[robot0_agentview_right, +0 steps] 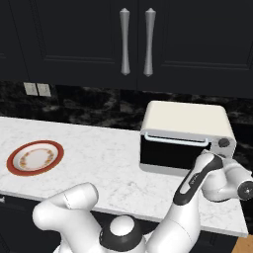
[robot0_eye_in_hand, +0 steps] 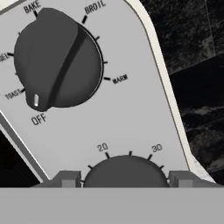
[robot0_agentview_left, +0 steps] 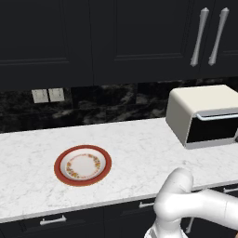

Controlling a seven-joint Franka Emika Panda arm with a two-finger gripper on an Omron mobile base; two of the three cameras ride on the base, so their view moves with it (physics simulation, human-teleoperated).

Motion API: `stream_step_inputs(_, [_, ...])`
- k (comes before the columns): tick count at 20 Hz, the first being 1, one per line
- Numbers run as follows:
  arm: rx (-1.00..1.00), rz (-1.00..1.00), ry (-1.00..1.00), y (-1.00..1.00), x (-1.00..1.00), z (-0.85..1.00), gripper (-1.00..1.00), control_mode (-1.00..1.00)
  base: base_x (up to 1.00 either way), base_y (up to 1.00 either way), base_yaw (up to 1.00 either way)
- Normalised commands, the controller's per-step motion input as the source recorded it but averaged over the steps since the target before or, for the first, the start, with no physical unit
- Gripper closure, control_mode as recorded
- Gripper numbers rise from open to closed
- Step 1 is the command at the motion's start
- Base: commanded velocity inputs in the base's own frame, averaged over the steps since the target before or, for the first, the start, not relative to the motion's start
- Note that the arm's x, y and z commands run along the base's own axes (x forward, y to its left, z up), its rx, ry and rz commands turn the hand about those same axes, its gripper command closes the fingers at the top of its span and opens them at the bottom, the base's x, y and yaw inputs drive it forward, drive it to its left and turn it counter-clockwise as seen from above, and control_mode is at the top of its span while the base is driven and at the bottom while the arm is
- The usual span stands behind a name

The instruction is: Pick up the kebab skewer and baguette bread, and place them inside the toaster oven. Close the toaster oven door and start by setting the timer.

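Note:
The cream-white toaster oven point(robot0_agentview_left: 186, 109) point(robot0_agentview_right: 185, 118) stands on the counter's right part. Its dark glass door point(robot0_agentview_left: 211, 131) point(robot0_agentview_right: 170, 154) is closed. In the hand view I am right up against its control panel point(robot0_eye_in_hand: 144, 109). My gripper point(robot0_eye_in_hand: 125, 179) straddles the timer knob point(robot0_eye_in_hand: 124, 168), with a fingertip point(robot0_eye_in_hand: 70, 179) against each side of it. Above it, the mode knob point(robot0_eye_in_hand: 57, 65) has its white mark at OFF. In the right base view my arm reaches to the oven's right end. The kebab skewer and baguette bread are out of view.
A red-rimmed plate point(robot0_agentview_left: 58, 167) point(robot0_agentview_right: 12, 165) lies on the white marble counter point(robot0_agentview_left: 139, 148), left of the oven, with nothing on it. Black wall cabinets with silver handles point(robot0_agentview_right: 136, 42) hang above. A dark backsplash runs behind the oven.

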Motion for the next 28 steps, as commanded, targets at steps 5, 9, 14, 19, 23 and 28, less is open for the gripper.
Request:
stream_step_inputs(5, [0.30, -0.09, 0.09, 0.05, -0.11, -0.32, 1.00, -1.00, 0.00, 0.00, 0.00])
stream_step_inputs(9, [0.38, -0.03, 0.10, 0.00, -0.16, -0.39, 1.00, -1.00, 0.00, 0.00, 0.00])
stream_step_inputs(14, [0.40, 0.00, 0.15, -0.02, -0.21, -0.35, 1.00, -1.00, 0.00, 0.00, 0.00])
stream_step_inputs(19, [0.27, 0.00, 0.15, -0.02, -0.24, -0.50, 1.00, -1.00, 0.00, 0.00, 0.00])
stream_step_inputs(23, [0.25, -0.02, 0.06, 0.00, -0.18, -0.69, 1.00, -1.00, 0.00, 0.00, 0.00])
stream_step_inputs(28, [0.02, -0.01, -0.02, 0.05, -0.21, -0.79, 1.00, -1.00, 0.00, 0.00, 0.00])
